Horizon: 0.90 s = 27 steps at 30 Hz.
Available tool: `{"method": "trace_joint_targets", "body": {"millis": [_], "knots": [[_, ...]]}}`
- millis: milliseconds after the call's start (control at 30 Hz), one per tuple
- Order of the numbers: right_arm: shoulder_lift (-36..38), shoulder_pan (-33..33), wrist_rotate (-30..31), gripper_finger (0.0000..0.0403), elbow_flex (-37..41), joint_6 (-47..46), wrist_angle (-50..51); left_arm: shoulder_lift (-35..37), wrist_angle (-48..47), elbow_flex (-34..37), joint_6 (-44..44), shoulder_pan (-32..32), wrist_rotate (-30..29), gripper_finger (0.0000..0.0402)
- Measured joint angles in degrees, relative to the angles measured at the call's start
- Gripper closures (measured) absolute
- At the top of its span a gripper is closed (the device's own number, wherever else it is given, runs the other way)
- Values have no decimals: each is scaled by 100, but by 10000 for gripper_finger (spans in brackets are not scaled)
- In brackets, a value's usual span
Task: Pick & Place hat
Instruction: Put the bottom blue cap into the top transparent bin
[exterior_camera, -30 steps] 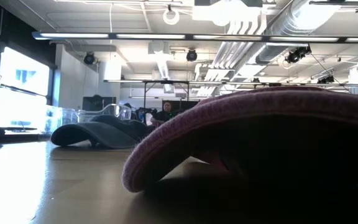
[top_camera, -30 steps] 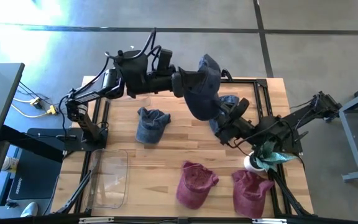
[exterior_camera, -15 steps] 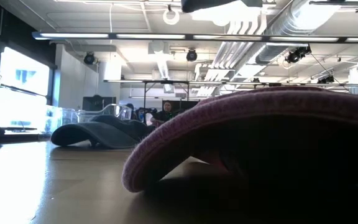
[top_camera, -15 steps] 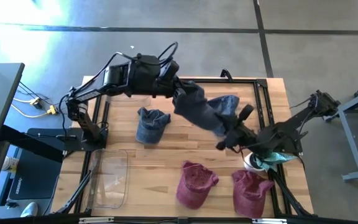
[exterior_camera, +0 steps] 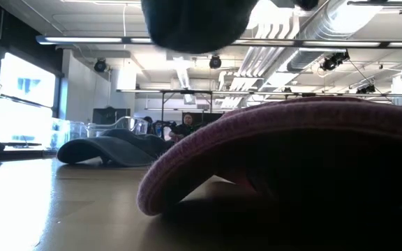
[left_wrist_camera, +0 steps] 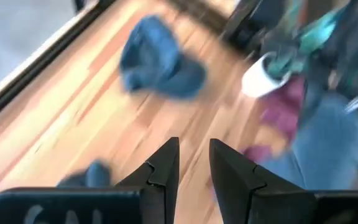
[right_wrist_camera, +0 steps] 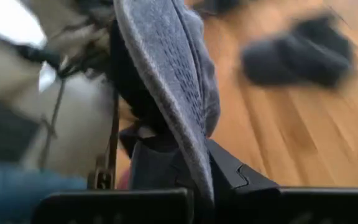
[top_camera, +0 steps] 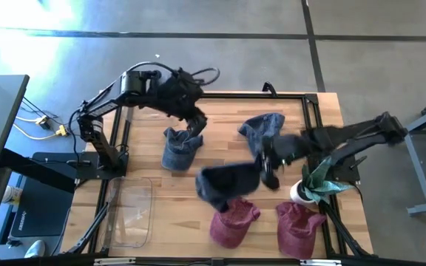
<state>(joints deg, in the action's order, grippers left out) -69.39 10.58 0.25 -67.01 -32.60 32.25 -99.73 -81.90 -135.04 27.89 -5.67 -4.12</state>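
My left gripper (top_camera: pixel 196 127) has its two dark fingers (left_wrist_camera: pixel 163 168) parted by a narrow gap with nothing between them. It hangs high above a crumpled blue hat (top_camera: pixel 180 146) on the wooden table (top_camera: pixel 146 166), my left arm reaching in from the table's far left corner and bent downward at the wrist.

Right of centre, my right gripper (top_camera: pixel 266 161) is clamped on the edge of a dark blue hat (top_camera: pixel 228 181), which hangs in the air over a maroon hat (top_camera: pixel 233 216). My right arm stretches high across the table from the right edge. Another blue hat (top_camera: pixel 261 125) lies behind it, and a second maroon hat (top_camera: pixel 299 224) lies near a small potted plant (top_camera: pixel 313 185).
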Motion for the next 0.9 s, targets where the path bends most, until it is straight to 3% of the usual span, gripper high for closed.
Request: {"method": "trace_joint_targets", "body": {"millis": [67,167,367,467,667,767,900], "knots": [[-77,-417,-24,397,1,-799,760,-10,-548,7,146,18,-189,317],[-394,-817,15,397,61,-977,1753,-68,-815,7,232,201,-692,317],[-595,-1103,-258,395,27,-748,1947,-92,-698,103,229,914,-935,317],[-534,-1232,-565,392,44,-687,1838,-91,-813,142,268,1411,-1527,317],[-579,-1680,-1941,397,29,-121,1244,126,-822,582,859,2166,-1817,317],[-866,-1880,-2836,397,25,104,623,361,-824,784,1239,2440,-1879,317],[-1452,-2009,-3515,397,25,518,198,449,-804,1219,1719,2611,-2073,317]]}}
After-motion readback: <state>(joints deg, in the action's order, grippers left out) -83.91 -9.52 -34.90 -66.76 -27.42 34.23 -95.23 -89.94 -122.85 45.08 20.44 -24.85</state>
